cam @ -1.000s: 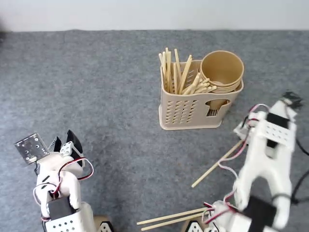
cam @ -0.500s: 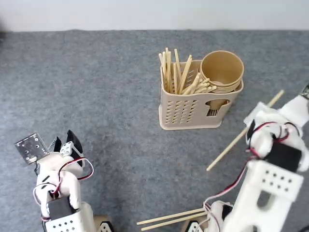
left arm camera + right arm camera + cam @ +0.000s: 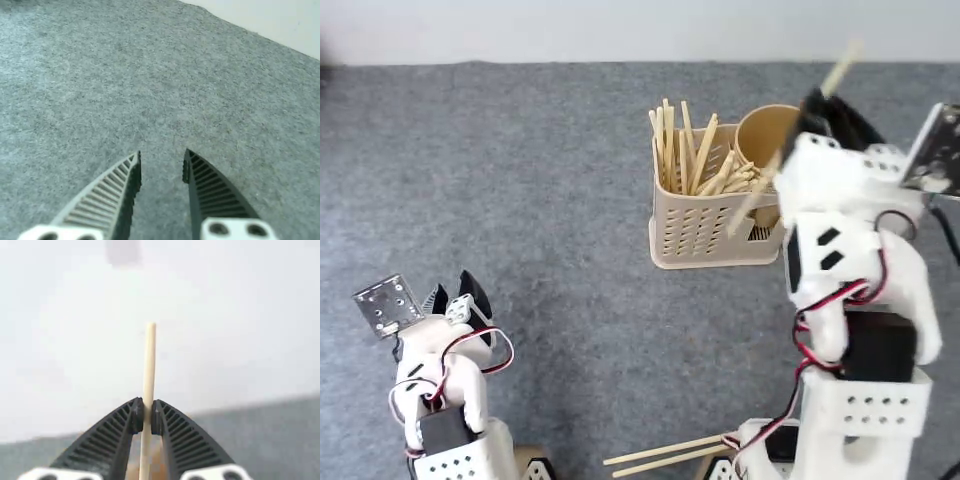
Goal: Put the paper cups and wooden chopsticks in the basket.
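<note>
We see the right gripper [image 3: 144,412] pinched tight on 1 wooden chopstick [image 3: 149,355] above the basket [image 3: 705,235], its long axis slanting, upper end pointing up and somewhat right, lower end toward the basket's front. The left gripper [image 3: 161,162] hangs slightly parted, holding nothing, over the grey carpet [image 3: 150,75].

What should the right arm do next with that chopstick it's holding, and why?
Probably swing its lower tip over the basket compartment holding the other chopsticks. The right gripper is shut on the chopstick, which slants across the side with the paper cups.
</note>
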Available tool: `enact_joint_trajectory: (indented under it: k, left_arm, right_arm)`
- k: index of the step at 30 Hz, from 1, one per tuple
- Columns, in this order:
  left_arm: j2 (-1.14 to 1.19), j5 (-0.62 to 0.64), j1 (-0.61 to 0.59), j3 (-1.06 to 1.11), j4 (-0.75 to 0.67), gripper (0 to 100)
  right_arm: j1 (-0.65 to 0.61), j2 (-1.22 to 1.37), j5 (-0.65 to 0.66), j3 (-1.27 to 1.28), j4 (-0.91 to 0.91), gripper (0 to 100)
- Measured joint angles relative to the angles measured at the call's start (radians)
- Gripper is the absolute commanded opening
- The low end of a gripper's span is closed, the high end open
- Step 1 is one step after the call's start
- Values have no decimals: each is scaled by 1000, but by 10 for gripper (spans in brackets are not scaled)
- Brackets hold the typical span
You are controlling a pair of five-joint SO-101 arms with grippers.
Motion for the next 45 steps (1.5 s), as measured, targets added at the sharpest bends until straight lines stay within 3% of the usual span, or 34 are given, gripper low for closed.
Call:
enact_joint_trajectory:
  k: [9,17,23,27,34,41,45]
  left_arm:
    - [0,-3,0,0,0,137]
    - [0,-5,0,0,0,137]
    - [0,-5,0,0,0,137]
    - [0,-5,0,0,0,137]
    - [0,-5,0,0,0,137]
    - [0,-5,0,0,0,137]
    - [0,-5,0,0,0,137]
  right_arm:
    - [-164,117,126,-2,-331,7]
    - [-175,279,218,69,-356,13]
    - [-198,287,292,126,-351,154]
    - [-207,278,296,126,-215,211]
    - [-230,204,299,77,64,213]
    - [-239,199,299,-57,470,212]
    - [-285,199,377,-75,681,212]
